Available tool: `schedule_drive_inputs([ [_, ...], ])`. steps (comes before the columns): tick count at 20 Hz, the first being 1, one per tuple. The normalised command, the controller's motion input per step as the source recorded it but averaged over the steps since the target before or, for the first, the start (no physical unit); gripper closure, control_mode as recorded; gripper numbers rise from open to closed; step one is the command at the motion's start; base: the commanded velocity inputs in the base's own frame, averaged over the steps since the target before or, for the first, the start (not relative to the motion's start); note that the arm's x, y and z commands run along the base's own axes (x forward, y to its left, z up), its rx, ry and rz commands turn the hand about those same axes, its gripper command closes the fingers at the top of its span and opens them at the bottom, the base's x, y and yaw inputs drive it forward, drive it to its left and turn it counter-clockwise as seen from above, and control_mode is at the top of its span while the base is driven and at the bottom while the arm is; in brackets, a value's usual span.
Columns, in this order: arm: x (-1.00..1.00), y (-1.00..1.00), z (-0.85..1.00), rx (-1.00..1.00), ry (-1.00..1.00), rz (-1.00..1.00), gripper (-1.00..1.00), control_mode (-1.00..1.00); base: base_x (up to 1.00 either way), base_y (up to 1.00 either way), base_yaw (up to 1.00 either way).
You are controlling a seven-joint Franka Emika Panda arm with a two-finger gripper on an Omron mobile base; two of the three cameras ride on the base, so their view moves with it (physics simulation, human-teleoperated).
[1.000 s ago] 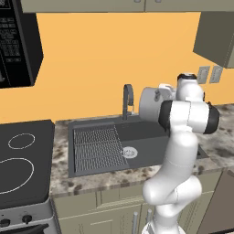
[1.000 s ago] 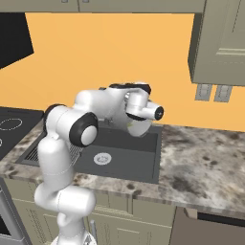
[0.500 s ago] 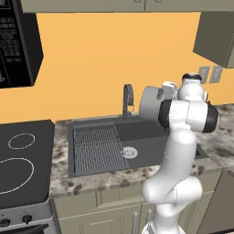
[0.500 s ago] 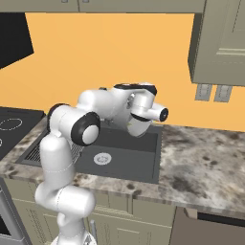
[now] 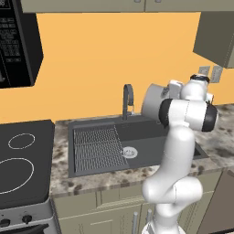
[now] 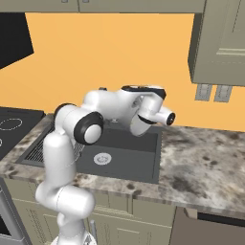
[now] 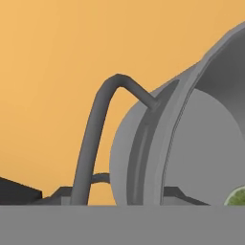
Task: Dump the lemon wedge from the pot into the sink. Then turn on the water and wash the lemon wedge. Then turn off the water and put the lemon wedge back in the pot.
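The grey pot (image 5: 153, 101) hangs in the air above the right half of the sink (image 5: 151, 146), tipped on its side with its mouth turned toward the hand. My gripper (image 5: 164, 93) is shut on its rim. In the right base view the pot (image 6: 137, 126) shows under the white hand, over the sink (image 6: 129, 153). The hand view looks into the tilted pot (image 7: 201, 143), where the yellow-green lemon wedge (image 7: 237, 197) lies at the lower right edge. The arched faucet (image 5: 128, 98) stands just left of the pot, and no stream shows.
A ribbed grid (image 5: 96, 146) covers the sink's left half, with the round drain (image 5: 129, 152) beside it. A black stovetop (image 5: 23, 160) lies to the left under a microwave (image 5: 16, 41). Speckled counter (image 6: 201, 162) stretches right of the sink, below wall cabinets (image 6: 222, 43).
The hand has turned a little further and drifted slightly right, tipping the pot more. The sink, faucet and base stay as they were.
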Motion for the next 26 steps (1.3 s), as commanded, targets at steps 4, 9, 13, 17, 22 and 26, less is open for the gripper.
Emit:
schedule_drive_inputs([
  [4, -0.1, -0.19, -0.14, 0.14, 0.04, 0.0, 1.0, -1.0, 0.0, 0.0, 0.0],
  [9, -0.27, -0.07, -0.08, 0.13, 0.04, 0.0, 1.0, -1.0, 0.0, 0.0, 0.0],
  [13, -0.38, 0.0, -0.03, 0.11, 0.03, 0.0, 1.0, -1.0, 0.0, 0.0, 0.0],
  [17, -0.14, 0.0, 0.0, 0.08, 0.01, 0.0, 1.0, -1.0, 0.0, 0.0, 0.0],
  [22, 0.01, 0.0, 0.0, 0.05, 0.0, 0.0, 1.0, -1.0, 0.0, 0.0, 0.0],
  [26, 0.16, 0.0, -0.01, 0.04, 0.01, 0.0, 1.0, -1.0, 0.0, 0.0, 0.0],
])
